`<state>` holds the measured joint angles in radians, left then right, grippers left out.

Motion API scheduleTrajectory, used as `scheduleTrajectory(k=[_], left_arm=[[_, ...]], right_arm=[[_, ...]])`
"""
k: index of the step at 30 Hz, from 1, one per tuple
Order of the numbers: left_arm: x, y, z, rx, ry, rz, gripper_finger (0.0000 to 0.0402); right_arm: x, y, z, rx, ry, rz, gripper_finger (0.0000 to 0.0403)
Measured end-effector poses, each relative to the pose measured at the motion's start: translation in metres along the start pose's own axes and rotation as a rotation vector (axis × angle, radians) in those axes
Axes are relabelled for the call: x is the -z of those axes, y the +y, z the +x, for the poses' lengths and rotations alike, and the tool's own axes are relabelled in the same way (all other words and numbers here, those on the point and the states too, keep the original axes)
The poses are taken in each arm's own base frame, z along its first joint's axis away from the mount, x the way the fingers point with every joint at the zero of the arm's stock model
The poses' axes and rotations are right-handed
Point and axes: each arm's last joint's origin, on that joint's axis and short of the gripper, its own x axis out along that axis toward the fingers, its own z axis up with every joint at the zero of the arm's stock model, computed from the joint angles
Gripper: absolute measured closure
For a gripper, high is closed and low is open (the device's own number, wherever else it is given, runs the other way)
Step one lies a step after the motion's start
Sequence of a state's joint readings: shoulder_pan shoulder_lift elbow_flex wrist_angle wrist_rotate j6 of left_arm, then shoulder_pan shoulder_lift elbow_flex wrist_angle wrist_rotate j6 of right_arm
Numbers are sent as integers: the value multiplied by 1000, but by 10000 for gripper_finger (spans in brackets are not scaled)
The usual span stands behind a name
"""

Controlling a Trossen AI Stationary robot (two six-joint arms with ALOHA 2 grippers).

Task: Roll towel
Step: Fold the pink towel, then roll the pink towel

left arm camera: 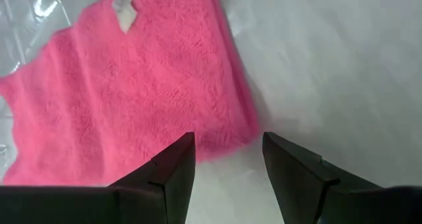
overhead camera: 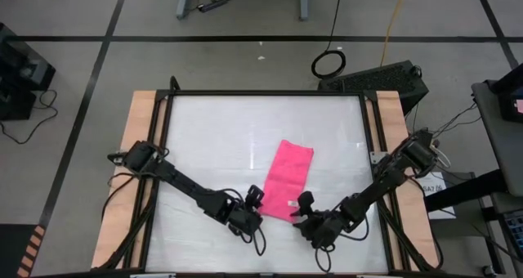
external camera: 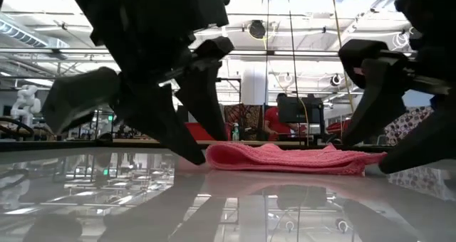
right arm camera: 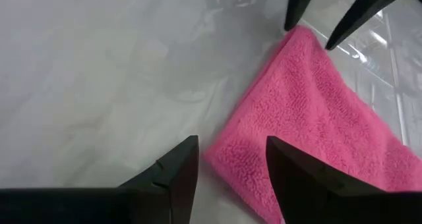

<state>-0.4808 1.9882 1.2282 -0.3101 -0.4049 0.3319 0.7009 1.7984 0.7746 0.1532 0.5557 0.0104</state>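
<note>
The towel lies flat and unrolled on the table, a long pink strip slanting across the white top, its near short edge between the two grippers. The left gripper sits at one near corner of the towel, fingers spread, one tip over the cloth edge and the other on bare table (nothing pinched). The right gripper stands at the other near corner, also spread, with the corner showing between its fingers. A small white tag shows on the towel.
</note>
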Motion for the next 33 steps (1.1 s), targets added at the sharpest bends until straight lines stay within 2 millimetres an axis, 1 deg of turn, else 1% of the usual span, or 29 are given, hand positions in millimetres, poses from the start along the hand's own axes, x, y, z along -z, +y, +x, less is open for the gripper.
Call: scheduleTrajectory(k=[6,13,19,22,25,29,33], left_arm=[[-2,2,1,-9,-21,16,217],[0,11,5,-20,-22,8,217],[1,15,7,-21,-26,-2,218],[2,12,12,-11,-17,3,218],[3,9,19,-7,-14,13,218],[3,6,26,-25,-8,14,218],[1,7,27,-38,-28,9,238]], right_arm=[[2,0,5,-6,4,7,234],[2,-1,5,-4,6,21,234],[2,-1,6,-1,9,86,234],[3,-1,6,2,13,114,236],[3,-1,6,1,15,118,247],[4,-1,6,2,23,128,272],[6,2,9,-2,31,152,306]])
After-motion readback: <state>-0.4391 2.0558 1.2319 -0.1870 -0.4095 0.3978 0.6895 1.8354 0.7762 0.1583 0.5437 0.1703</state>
